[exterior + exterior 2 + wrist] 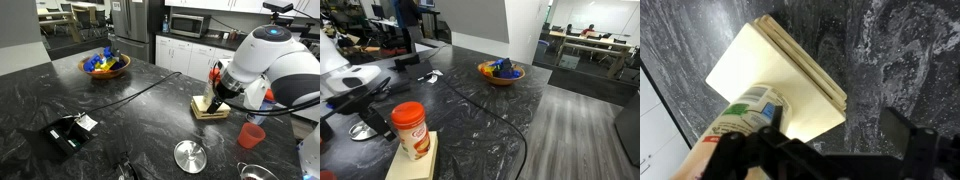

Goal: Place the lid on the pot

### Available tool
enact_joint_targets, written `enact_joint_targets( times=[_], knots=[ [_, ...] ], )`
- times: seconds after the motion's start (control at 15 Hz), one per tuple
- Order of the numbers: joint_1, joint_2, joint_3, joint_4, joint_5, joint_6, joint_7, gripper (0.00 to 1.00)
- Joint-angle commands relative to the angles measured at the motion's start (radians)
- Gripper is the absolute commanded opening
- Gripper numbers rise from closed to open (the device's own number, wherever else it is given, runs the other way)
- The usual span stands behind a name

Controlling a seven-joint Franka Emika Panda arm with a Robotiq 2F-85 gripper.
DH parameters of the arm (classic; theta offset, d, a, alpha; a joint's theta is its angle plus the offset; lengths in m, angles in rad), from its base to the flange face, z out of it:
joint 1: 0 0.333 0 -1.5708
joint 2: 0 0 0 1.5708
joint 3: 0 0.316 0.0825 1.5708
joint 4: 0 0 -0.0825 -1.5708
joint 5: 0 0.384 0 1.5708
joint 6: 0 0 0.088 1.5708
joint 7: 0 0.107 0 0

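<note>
Lid (190, 155) flat on dark bench (140, 130), pot (257, 172) near it at frame edge, hand (823, 152) open, empty, beside canister (750, 115) on wood block (780, 70)

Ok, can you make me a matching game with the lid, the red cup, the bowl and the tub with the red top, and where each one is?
Things:
1. lid
2. red cup
3. bowl
4. tub with the red top

Places:
A. standing on the wooden board
B. lying flat on the bare counter
C. right next to the pot
D. holding colourful things

Pairs: 1-B, 2-C, 3-D, 4-A
</note>
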Motion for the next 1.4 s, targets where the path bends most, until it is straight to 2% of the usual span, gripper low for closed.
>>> enact_joint_targets(
  times=[0.0,0.13,0.4,0.47,0.6,1.07,1.33],
  knots=[
    [0.025,0.004,-0.025,0.002,-0.015,-0.004,0.011,1.00],
    [0.052,0.017,-0.028,0.006,-0.006,0.003,-0.020,1.00],
    [0.162,0.042,-0.028,0.010,0.055,0.026,-0.073,1.00],
    [0.138,0.026,-0.017,0.002,0.019,0.005,-0.019,1.00],
    [0.166,0.029,-0.015,0.003,0.035,0.008,-0.026,1.00],
    [0.168,0.036,-0.023,0.008,0.028,0.012,-0.054,1.00],
    [0.246,0.097,-0.018,0.027,0.047,0.085,-0.170,1.00]
  ],
)
